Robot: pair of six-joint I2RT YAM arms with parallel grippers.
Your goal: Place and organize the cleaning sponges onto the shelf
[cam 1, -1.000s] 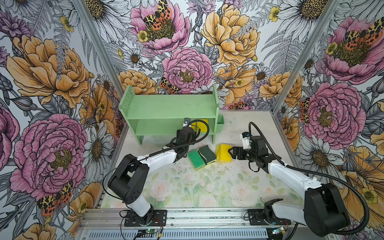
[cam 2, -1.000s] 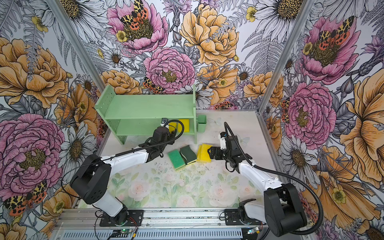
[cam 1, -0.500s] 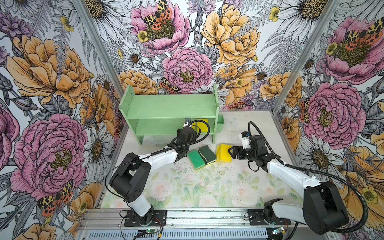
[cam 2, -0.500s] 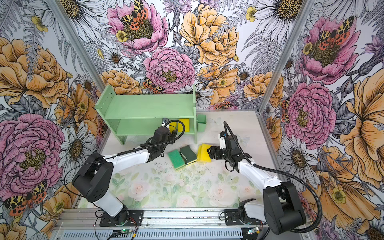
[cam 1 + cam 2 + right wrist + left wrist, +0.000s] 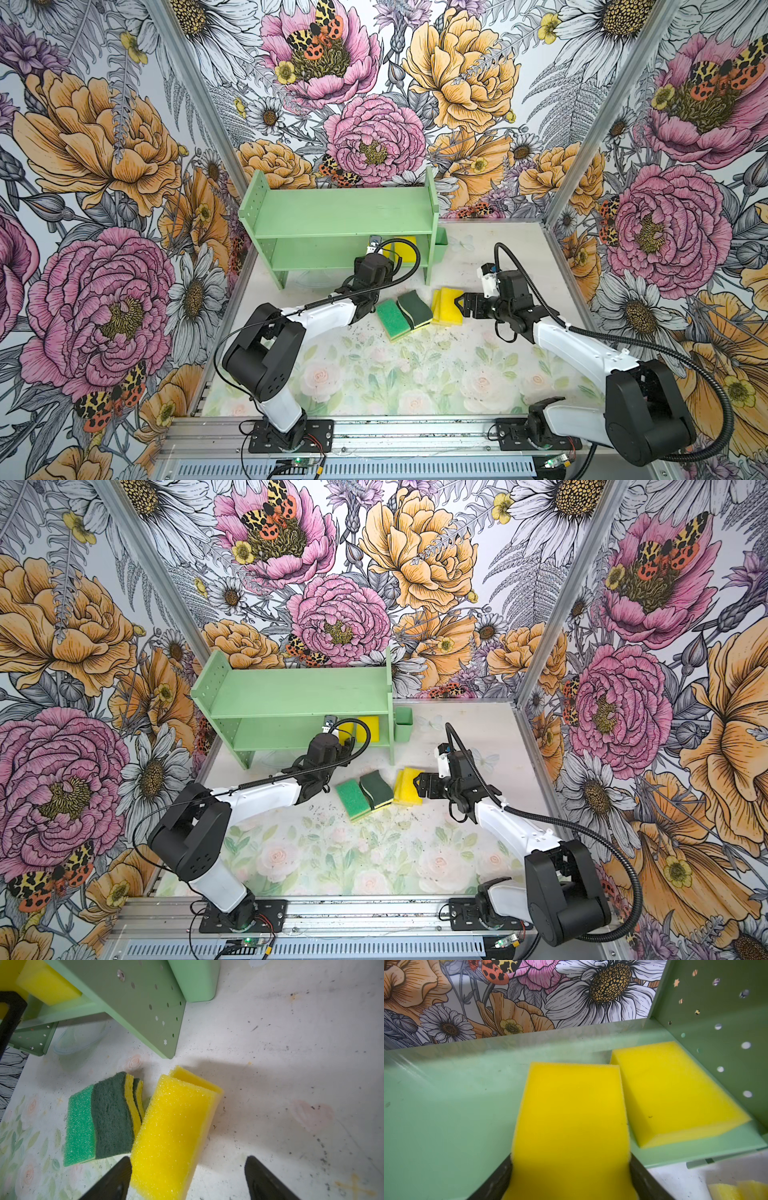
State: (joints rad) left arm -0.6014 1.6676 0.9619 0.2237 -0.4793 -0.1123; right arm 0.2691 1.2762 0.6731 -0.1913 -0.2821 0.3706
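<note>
On lower shelf (image 5: pixel 446 1115) | left claw (image 5: pixel 571 1159) clamps yellow sponge (image 5: pixel 571 1105) | right claw (image 5: pixel 188 1159) open (table sponge (image 5: pixel 172 1122) alongside)

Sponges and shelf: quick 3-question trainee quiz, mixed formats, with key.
1. Multiple choice: at the shelf's lower tier, the left gripper holds: A) a green-topped sponge B) a plain yellow sponge C) nothing.
2. True or false: the shelf's top tier holds two sponges.
3. Fill in: the right gripper's fingers are ____.
Key: 1 B; 2 false; 3 open.
</note>
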